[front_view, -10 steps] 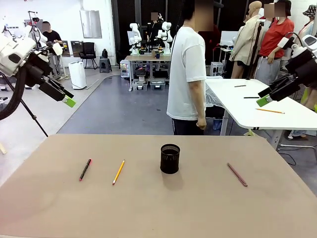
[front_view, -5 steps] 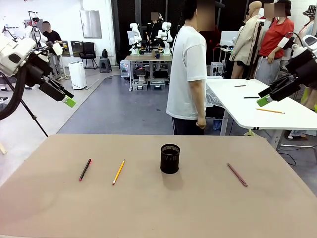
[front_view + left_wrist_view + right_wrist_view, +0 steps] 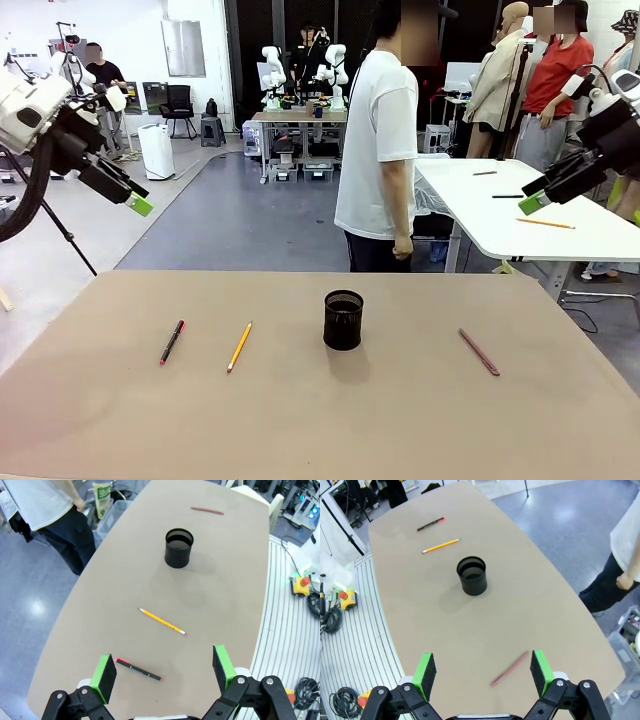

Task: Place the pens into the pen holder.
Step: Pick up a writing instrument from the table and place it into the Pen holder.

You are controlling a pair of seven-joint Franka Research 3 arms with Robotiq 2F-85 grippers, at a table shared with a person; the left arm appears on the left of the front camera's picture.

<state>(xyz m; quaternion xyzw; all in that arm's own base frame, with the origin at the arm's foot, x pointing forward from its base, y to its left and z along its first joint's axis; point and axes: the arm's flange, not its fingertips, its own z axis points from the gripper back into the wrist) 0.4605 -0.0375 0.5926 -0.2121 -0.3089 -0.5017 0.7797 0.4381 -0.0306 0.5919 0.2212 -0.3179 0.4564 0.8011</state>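
Observation:
The black mesh pen holder [image 3: 343, 320] stands upright at the middle of the tan table [image 3: 320, 430]. Left of it lie a yellow pencil [image 3: 239, 347] and a black pen with red ends [image 3: 172, 342]. A dark red pen [image 3: 479, 352] lies to the right. My left gripper [image 3: 138, 203] hangs open high above the table's left side, and my right gripper [image 3: 532, 203] is open high at the right. From the left wrist, my left gripper [image 3: 162, 674] looks down on the black pen [image 3: 139, 669], pencil [image 3: 162, 621] and holder [image 3: 179, 547]. Below my right gripper [image 3: 483, 672] lie the dark red pen [image 3: 510, 669] and holder [image 3: 472, 575].
A person in a white shirt [image 3: 378, 140] stands side-on at the table's far edge, hand hanging. A white table [image 3: 520, 215] with pens on it stands behind at the right. Wide bare tabletop surrounds the holder.

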